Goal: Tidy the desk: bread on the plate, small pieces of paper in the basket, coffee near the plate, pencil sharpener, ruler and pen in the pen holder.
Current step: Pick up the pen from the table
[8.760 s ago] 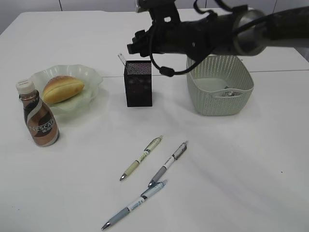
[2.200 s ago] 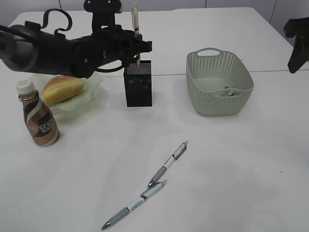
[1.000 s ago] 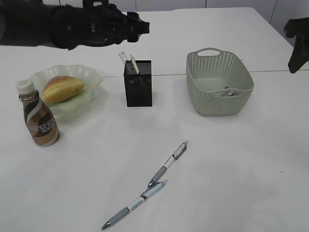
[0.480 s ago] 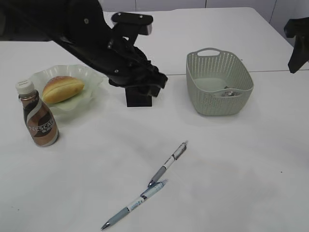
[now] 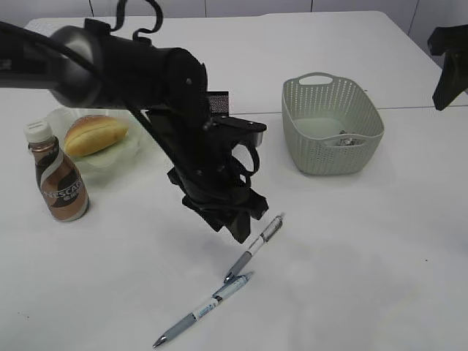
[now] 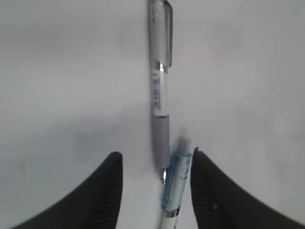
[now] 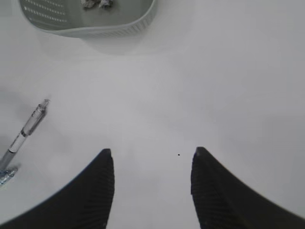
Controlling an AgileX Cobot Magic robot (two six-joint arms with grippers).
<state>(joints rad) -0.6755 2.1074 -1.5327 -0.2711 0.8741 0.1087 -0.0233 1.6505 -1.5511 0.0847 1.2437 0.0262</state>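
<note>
My left gripper (image 5: 234,223) hangs open low over the desk (image 5: 365,263), just above two pens. In the left wrist view its fingertips (image 6: 110,164) straddle the tip of the grey pen (image 6: 159,95) and the top of the blue pen (image 6: 175,183), touching neither. The grey pen (image 5: 256,245) and the blue pen (image 5: 205,311) lie at the front. Bread (image 5: 95,134) rests on the plate (image 5: 135,139), with the coffee (image 5: 58,179) beside it. My arm hides most of the pen holder (image 5: 218,102). Paper pieces (image 7: 95,4) lie in the basket (image 5: 333,128). Ruler and pencil sharpener are hidden. My right gripper (image 7: 152,155) is open and holds nothing.
The right arm (image 5: 446,62) hangs at the far right edge, above the desk. My left arm (image 5: 131,69) stretches from the upper left across the plate's side and the pen holder.
My left arm has swung from above the pen holder down and forward to the two pens. The right arm has moved away to the right.
</note>
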